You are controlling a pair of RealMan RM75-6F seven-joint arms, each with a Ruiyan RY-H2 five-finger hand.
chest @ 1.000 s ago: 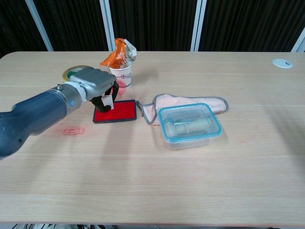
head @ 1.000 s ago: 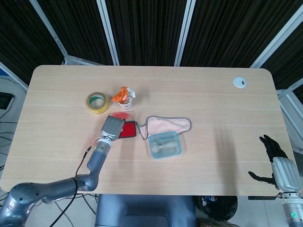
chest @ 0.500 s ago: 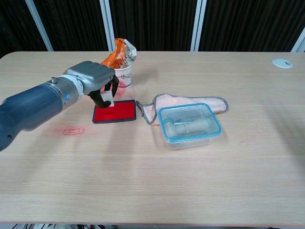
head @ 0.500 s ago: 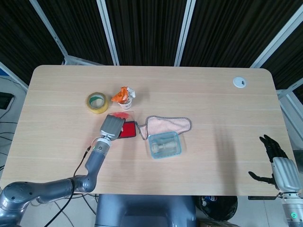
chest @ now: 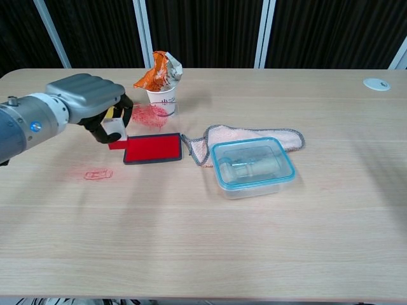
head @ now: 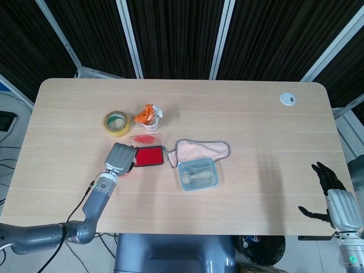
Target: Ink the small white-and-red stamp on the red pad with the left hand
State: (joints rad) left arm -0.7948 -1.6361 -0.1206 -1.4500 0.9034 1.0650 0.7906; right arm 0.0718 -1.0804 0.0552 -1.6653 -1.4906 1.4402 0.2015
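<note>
small white-and-red stamp [chest: 115,129] held clear of the table, just left of the red pad [chest: 152,147], red face down, pinched between dark fingertips [chest: 102,135] of the left hand [chest: 86,100]. seen just off the pad's left edge in the chest view and not touching it; hidden under the hand in the head view. judged to be between presses or just off the ink, with the inking step either done or one more dab short; whether the face took ink could not be told. next move likely called for carrying the stamp level, or back over the pad and straight down. left hand knuckles-up, forearm reaching in low from left of the pad. right hand [head: 332,196] far right of the pad at the table's edge, fingers spread, holding nothing.
</note>
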